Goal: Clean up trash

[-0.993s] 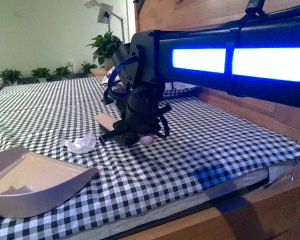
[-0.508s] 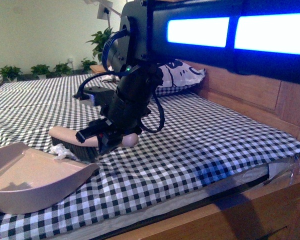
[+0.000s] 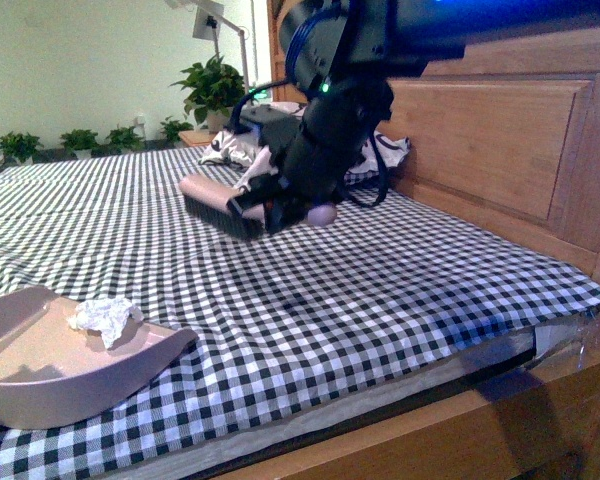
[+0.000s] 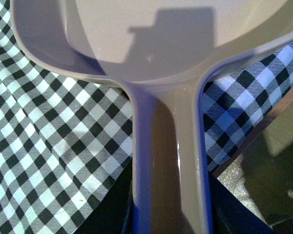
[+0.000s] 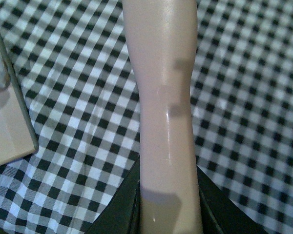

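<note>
The trash, a small crumpled white tissue wad point(image 3: 104, 318), lies inside the pale pinkish dustpan point(image 3: 40, 385) at the front left of the bed. My left gripper point(image 4: 168, 222) is shut on the dustpan's handle point(image 4: 166, 161); the gripper itself is out of the front view. My right gripper point(image 3: 280, 205) is shut on the brush point(image 3: 215, 200) and holds it raised above the checked sheet, well right of and beyond the dustpan. In the right wrist view the brush handle point(image 5: 163, 97) runs between the jaws, and the dustpan's edge point(image 5: 12, 126) shows to one side.
A black-and-white checked sheet point(image 3: 380, 290) covers the bed. A wooden headboard point(image 3: 490, 140) rises at the right, with a white printed pillow point(image 3: 380, 150) against it. The wooden bed frame edge point(image 3: 430, 430) runs along the front. Potted plants point(image 3: 210, 95) stand at the back.
The brush swept the tissue wad into the dustpan, then my right gripper lifted the brush up and away to the right. The dustpan has stayed put.
</note>
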Action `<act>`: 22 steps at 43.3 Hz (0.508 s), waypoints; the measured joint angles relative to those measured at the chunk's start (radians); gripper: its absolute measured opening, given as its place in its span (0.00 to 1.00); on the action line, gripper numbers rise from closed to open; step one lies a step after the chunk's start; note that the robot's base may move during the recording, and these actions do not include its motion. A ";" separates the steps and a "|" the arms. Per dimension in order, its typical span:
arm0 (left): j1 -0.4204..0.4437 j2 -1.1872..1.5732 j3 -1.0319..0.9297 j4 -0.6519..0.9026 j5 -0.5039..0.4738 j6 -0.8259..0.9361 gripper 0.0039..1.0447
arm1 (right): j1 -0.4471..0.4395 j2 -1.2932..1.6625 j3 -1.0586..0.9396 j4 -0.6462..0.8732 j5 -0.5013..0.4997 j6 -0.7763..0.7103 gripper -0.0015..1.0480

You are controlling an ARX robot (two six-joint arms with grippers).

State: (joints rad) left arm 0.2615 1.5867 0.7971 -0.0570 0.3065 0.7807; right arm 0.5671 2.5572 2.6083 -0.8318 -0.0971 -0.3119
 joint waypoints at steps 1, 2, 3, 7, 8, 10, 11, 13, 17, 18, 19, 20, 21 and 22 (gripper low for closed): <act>0.000 0.000 0.000 0.000 0.000 0.000 0.24 | 0.003 0.000 -0.010 0.002 0.000 0.000 0.19; 0.000 0.000 0.000 0.000 0.000 0.000 0.24 | 0.010 0.000 -0.024 0.005 -0.002 -0.002 0.19; 0.000 0.000 0.000 0.000 0.000 0.000 0.24 | 0.018 0.000 -0.050 0.009 -0.008 -0.005 0.19; 0.000 0.000 0.000 0.000 0.000 0.000 0.24 | 0.048 0.000 -0.119 0.012 -0.040 -0.022 0.19; 0.000 0.000 0.000 0.000 0.001 0.000 0.24 | 0.058 -0.002 -0.138 0.012 -0.055 -0.027 0.19; 0.000 0.000 0.000 0.000 0.001 0.000 0.24 | 0.072 -0.009 -0.168 0.011 -0.079 -0.038 0.19; 0.000 0.000 0.000 0.000 0.001 0.000 0.24 | 0.076 -0.012 -0.178 0.008 -0.089 -0.040 0.19; 0.000 0.000 0.000 0.000 0.000 0.000 0.24 | 0.091 -0.028 -0.217 -0.007 -0.131 -0.053 0.19; 0.000 0.000 0.000 0.000 0.002 0.001 0.24 | 0.103 -0.067 -0.266 -0.049 -0.217 -0.068 0.19; 0.000 0.000 0.000 0.000 0.003 0.001 0.24 | 0.103 -0.077 -0.269 -0.064 -0.249 -0.074 0.19; 0.000 0.000 0.000 0.000 0.003 0.001 0.24 | 0.098 -0.092 -0.269 -0.082 -0.306 -0.081 0.19; 0.000 0.000 0.000 0.000 0.003 0.001 0.24 | 0.096 -0.103 -0.269 -0.090 -0.330 -0.085 0.19; 0.000 0.000 0.000 0.000 0.003 0.001 0.24 | 0.094 -0.114 -0.268 -0.094 -0.340 -0.090 0.19; 0.000 0.000 0.000 0.000 0.002 0.001 0.24 | 0.089 -0.127 -0.260 -0.092 -0.334 -0.090 0.19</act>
State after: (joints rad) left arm 0.2615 1.5867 0.7971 -0.0570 0.3080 0.7818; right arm 0.6556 2.4298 2.3486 -0.9237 -0.4313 -0.4023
